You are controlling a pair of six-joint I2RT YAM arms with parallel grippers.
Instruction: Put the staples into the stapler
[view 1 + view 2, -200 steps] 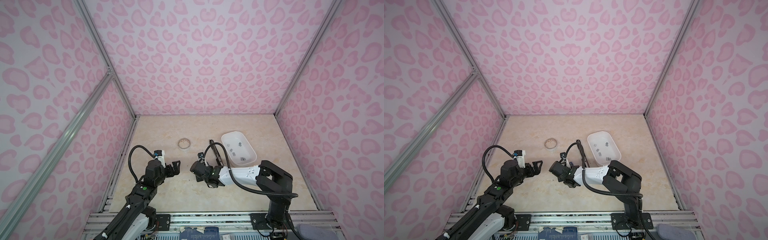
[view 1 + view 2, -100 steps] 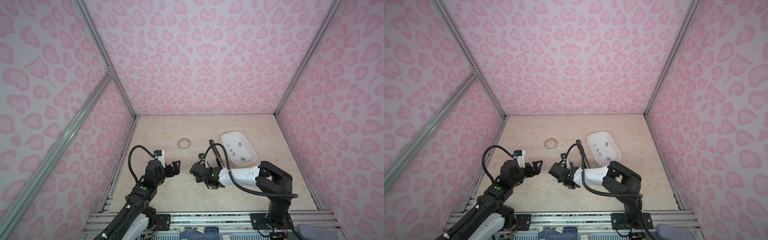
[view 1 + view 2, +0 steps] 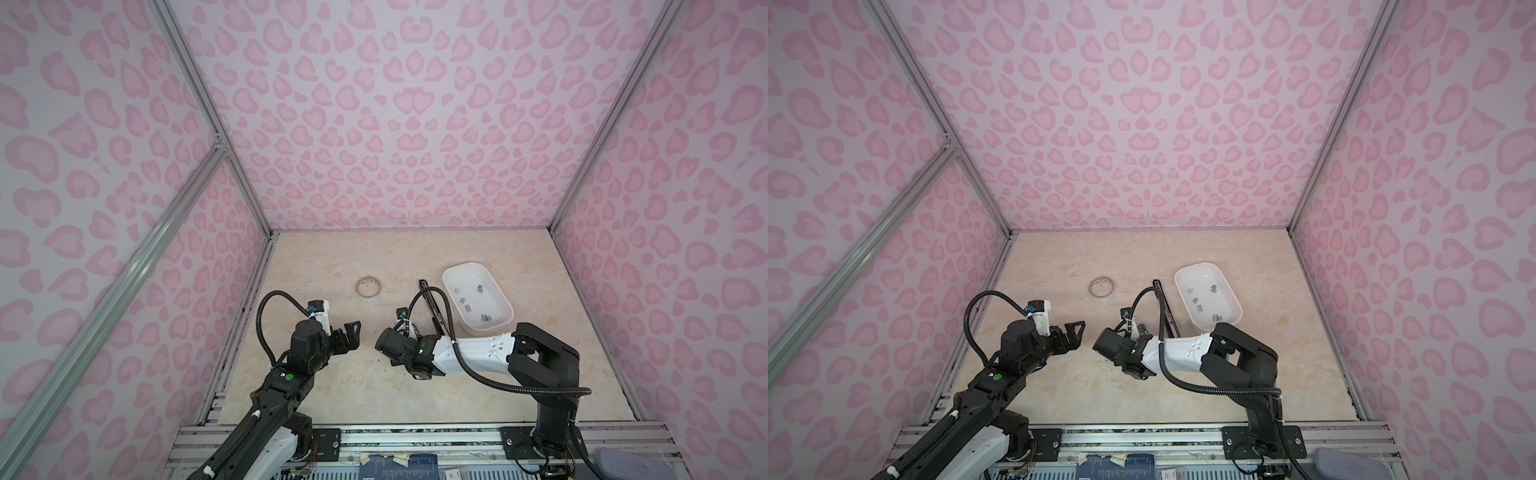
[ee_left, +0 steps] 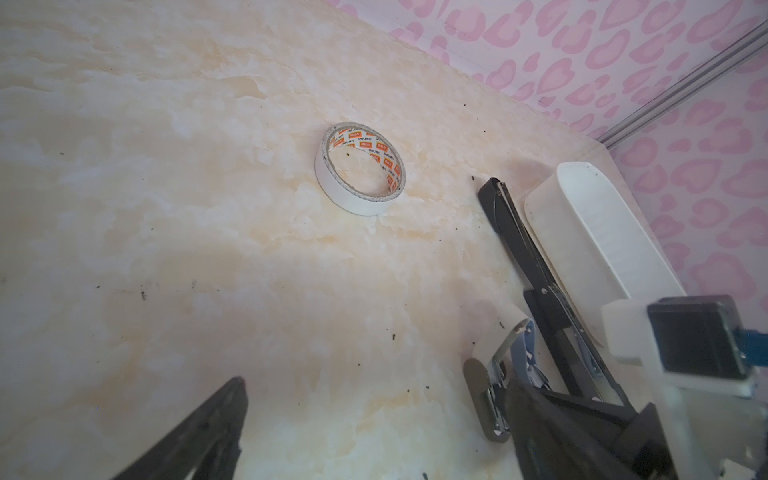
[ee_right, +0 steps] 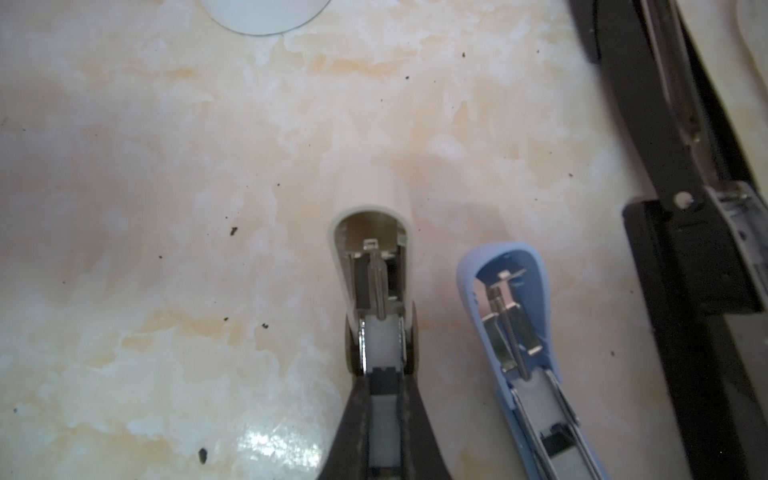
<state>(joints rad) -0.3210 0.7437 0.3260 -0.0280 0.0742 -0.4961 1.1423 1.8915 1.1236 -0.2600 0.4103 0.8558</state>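
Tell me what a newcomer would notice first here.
The pink-spotted walls box in everything. At front middle, the right claw is shut on an opened white stapler, with a blue stapler and a long black stapler beside it. Staples lie loose in a white tray at right rear; the left claw hangs open, empty.

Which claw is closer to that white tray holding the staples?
The right. The right gripper, shut on the white stapler, sits just left of the white tray in both top views; the open left gripper is farther left, past it.
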